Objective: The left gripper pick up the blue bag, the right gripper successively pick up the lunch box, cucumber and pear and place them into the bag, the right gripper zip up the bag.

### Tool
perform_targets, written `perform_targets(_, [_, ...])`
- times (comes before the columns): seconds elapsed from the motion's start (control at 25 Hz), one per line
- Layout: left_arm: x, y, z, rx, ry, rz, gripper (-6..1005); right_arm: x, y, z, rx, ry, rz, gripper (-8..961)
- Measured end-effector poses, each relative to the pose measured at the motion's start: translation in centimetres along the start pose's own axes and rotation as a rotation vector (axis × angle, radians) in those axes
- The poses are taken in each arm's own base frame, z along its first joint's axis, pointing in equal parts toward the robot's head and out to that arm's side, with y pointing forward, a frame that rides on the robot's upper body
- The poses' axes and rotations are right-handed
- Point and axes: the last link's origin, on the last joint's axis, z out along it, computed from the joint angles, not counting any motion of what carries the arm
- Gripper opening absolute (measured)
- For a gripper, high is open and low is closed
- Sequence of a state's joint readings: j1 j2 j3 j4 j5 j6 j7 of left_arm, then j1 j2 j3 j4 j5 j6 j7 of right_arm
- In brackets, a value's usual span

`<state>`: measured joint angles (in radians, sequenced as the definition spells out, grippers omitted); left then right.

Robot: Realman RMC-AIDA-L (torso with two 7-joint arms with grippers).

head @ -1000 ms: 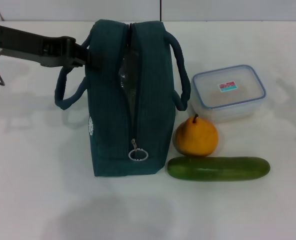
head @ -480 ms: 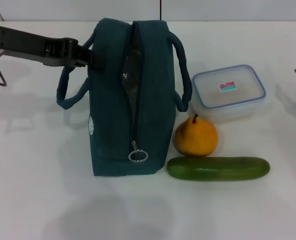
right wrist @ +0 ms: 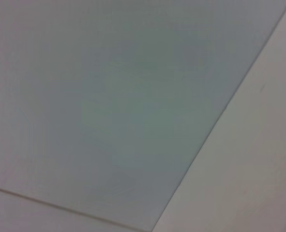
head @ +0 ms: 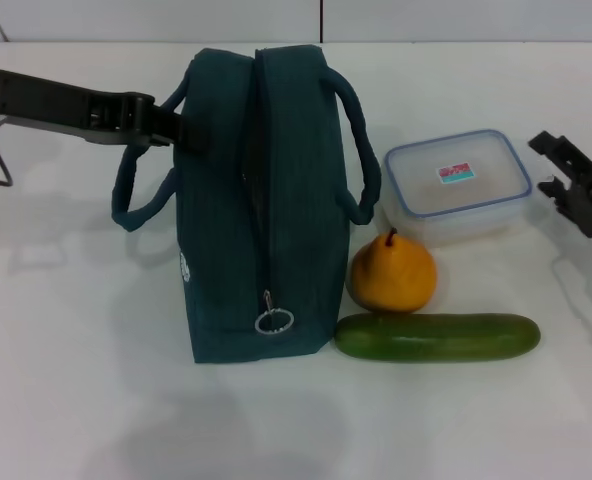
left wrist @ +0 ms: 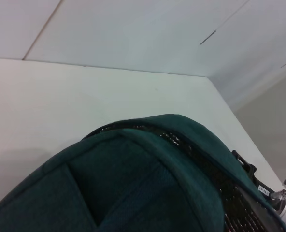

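A white counter fills the head view, matte and faintly shadowed (soft grey patches near its front edge). Behind it rises a pale wall, split by one thin dark vertical seam.

The blue bag is dark teal-blue fabric with a fine woven rib, a small white round logo low on its side and a silver metal ring pull on the zipper. Just beside the bag, the pear is yellow-orange with a dark stem. Beyond the pear, the lunch box is clear plastic with a blue-rimmed translucent lid and a red-and-teal label. The cucumber is smooth dark green. The table is plain white.
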<state>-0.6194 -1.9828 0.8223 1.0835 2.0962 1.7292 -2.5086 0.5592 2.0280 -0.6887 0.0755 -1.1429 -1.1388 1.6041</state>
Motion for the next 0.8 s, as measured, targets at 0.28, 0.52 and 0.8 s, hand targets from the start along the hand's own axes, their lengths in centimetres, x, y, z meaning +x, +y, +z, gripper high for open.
perform_targets(0.28, [-0.4,-0.1,0.1,-0.004,-0.002,-0.011,52,0.3,1.0,1.3,-0.025,0.030,0.032,806])
perform_targets(0.52, [-0.8,0.0,0.3,-0.017,-0.011,-0.013,52,0.2,1.6,1.9,-0.039,0.035,0.035,804])
perform_targets(0.8, [-0.9,0.1,0.4,-0.022,-0.013,-0.001,52,0.3,2.0,2.4,-0.050,0.049,0.046,800])
